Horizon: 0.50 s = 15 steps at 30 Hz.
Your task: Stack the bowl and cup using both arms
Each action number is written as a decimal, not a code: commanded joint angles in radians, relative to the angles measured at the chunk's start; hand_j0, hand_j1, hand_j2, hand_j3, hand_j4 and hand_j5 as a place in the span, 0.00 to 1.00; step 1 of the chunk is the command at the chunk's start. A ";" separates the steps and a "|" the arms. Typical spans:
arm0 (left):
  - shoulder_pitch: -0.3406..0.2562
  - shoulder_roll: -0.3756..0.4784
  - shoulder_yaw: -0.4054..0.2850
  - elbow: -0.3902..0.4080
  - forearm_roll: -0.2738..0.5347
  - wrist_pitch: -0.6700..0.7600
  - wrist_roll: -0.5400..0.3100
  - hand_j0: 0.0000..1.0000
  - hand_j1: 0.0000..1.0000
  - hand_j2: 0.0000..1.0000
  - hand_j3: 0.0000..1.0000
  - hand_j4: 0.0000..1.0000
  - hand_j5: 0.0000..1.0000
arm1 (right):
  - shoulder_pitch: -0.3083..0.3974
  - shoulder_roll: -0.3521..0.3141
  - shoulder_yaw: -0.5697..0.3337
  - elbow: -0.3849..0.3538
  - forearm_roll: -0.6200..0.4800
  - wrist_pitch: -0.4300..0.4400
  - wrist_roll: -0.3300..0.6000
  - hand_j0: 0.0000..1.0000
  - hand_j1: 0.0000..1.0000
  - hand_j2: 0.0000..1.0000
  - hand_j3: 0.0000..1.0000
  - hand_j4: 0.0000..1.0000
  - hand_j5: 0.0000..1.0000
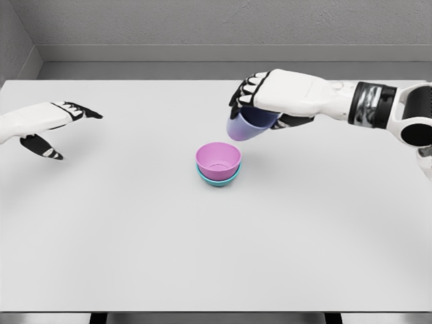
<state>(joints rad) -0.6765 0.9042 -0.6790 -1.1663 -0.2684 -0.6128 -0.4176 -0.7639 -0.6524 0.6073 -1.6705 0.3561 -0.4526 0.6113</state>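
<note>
- The desk is a wide, pale grey slab that fills most of the head view, with a grey wall behind its far edge.
- The right arm comes in from the picture's right edge, white with a black band near the wrist, stretched leftward above the far half of the desk.
- The right hand is wrapped over a cup, its dark-tipped fingers curled down around the upper side and the thumb below.
- The left hand shows at the left edge over the desk, well apart from everything else, fingers stretched out and the thumb hanging loose, with nothing in its grasp.
- The pink bowl sits nested inside a teal bowl near the middle of the desk, mouth up.
- The teal bowl shows only as a thin rim and lower band beneath the pink one, resting on the desk.
- The lavender cup is held in the air, tilted to the left, up and to the right of the stacked bowls and not touching them.
</note>
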 commanded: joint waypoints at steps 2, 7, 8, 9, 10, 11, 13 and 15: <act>0.000 0.010 0.001 -0.001 0.009 0.002 0.000 1.00 1.00 1.00 1.00 1.00 1.00 | 0.000 0.022 0.028 -0.002 -0.005 -0.001 0.000 0.57 0.57 0.57 0.57 0.57 0.57; 0.000 0.009 0.001 -0.001 0.009 0.002 0.000 1.00 1.00 1.00 1.00 1.00 1.00 | 0.000 0.037 0.052 -0.002 -0.003 -0.003 0.000 0.58 0.58 0.58 0.58 0.58 0.58; 0.000 0.009 0.001 -0.001 0.009 0.002 0.002 1.00 1.00 1.00 1.00 1.00 1.00 | -0.002 0.037 0.055 -0.002 -0.002 -0.003 0.000 0.58 0.58 0.58 0.58 0.58 0.58; 0.000 0.009 0.001 -0.001 0.009 0.002 0.000 1.00 1.00 1.00 1.00 1.00 1.00 | -0.002 0.039 0.060 -0.002 -0.002 -0.003 0.000 0.58 0.58 0.58 0.58 0.58 0.58; 0.000 0.009 0.001 -0.001 0.009 0.002 0.000 1.00 1.00 1.00 1.00 1.00 1.00 | -0.002 0.042 0.065 -0.002 -0.002 -0.003 0.000 0.58 0.58 0.58 0.58 0.58 0.58; 0.000 0.009 0.001 -0.001 0.009 0.002 0.000 1.00 1.00 1.00 1.00 1.00 1.00 | -0.002 0.043 0.066 0.000 -0.002 -0.003 0.000 0.58 0.58 0.58 0.58 0.58 0.58; 0.000 0.009 0.001 0.000 0.009 0.002 0.000 1.00 1.00 1.00 1.00 1.00 1.00 | -0.002 0.043 0.068 0.000 0.000 -0.003 0.000 0.58 0.58 0.58 0.58 0.58 0.58; 0.000 0.009 0.001 0.000 0.009 0.002 0.000 1.00 1.00 1.00 1.00 1.00 1.00 | 0.000 0.043 0.075 0.000 0.000 -0.001 0.000 0.58 0.58 0.58 0.58 0.58 0.58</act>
<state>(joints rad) -0.6765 0.9117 -0.6790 -1.1661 -0.2655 -0.6128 -0.4170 -0.7655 -0.6094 0.6769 -1.6703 0.3600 -0.4574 0.6116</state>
